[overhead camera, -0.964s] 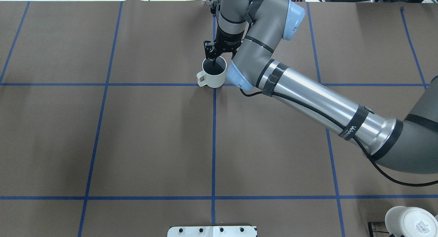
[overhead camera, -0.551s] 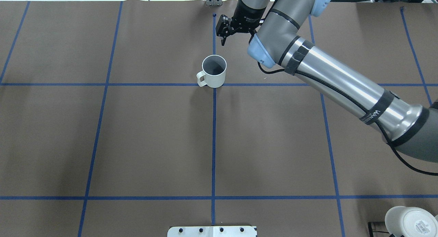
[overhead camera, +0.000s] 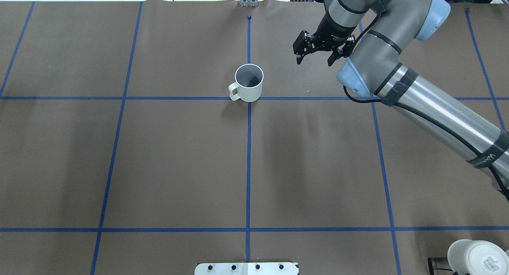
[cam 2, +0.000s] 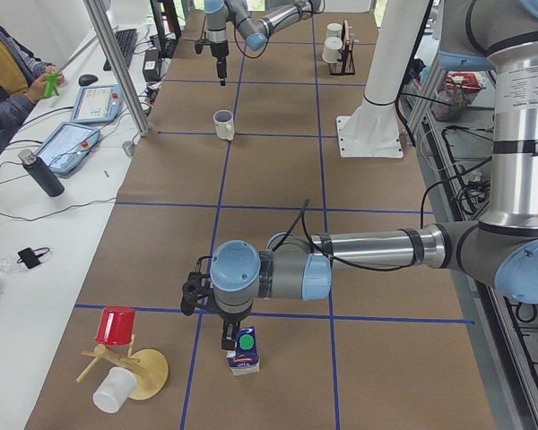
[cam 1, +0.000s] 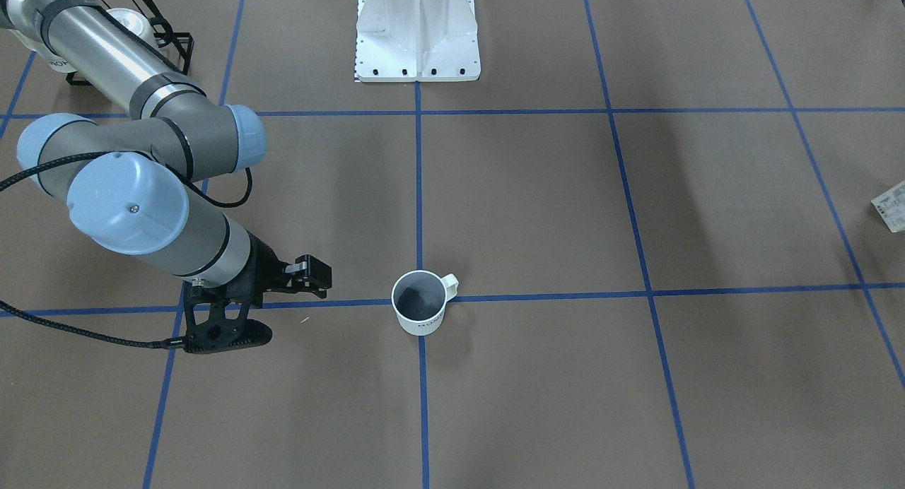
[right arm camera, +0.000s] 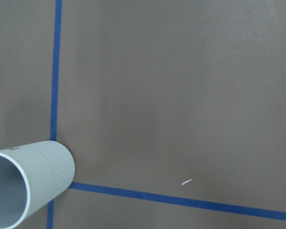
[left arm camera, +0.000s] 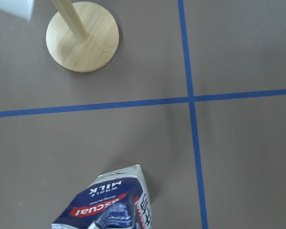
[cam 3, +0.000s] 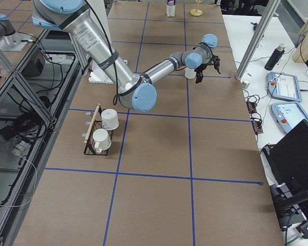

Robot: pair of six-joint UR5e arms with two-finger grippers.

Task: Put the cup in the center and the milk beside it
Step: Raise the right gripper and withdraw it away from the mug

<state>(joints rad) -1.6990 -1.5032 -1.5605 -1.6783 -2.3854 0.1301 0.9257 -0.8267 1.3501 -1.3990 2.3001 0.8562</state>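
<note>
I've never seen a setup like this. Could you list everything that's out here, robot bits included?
cup: one, white with a dark inside, upright where two tape lines cross.
milk carton: one, blue and white with a green cap, standing at the table's left end.
wooden stand: one, pale wood, beside the carton, holding a red cup and a white cup.
wire rack: one, black, at the right end, holding two white mugs.
table: one, brown with a blue tape grid.
person: one, yellow top, at the side bench.
right gripper: black, open, empty, off to the cup's side.
left gripper: black, just over the carton; open or shut unclear.
</note>
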